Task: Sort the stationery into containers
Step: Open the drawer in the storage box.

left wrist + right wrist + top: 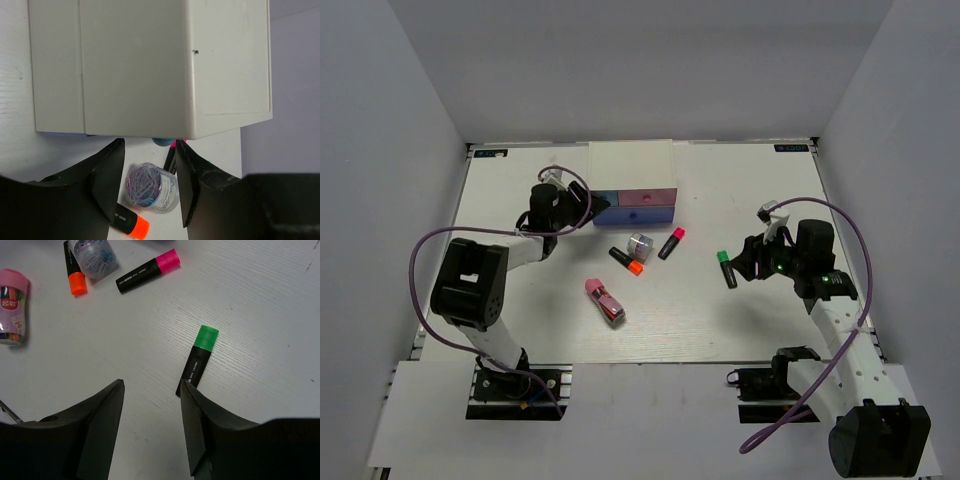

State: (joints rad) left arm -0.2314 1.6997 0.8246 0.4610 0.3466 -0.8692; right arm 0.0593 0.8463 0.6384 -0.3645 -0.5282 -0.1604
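While the left gripper (149, 145) and right gripper (151, 385) gape empty, the green marker (197, 360) is off to one side of the right jaws.

At the far edge of the counter (520, 330), mid-width: cabinet (631, 165), drawers (635, 205) on its near side. Just before these: clip jar (640, 245), left marker (625, 260) just beside its near-left, middle marker (671, 243) just right. Well right: right marker (725, 268). Nearer the front edge, left of centre: canister (604, 300).
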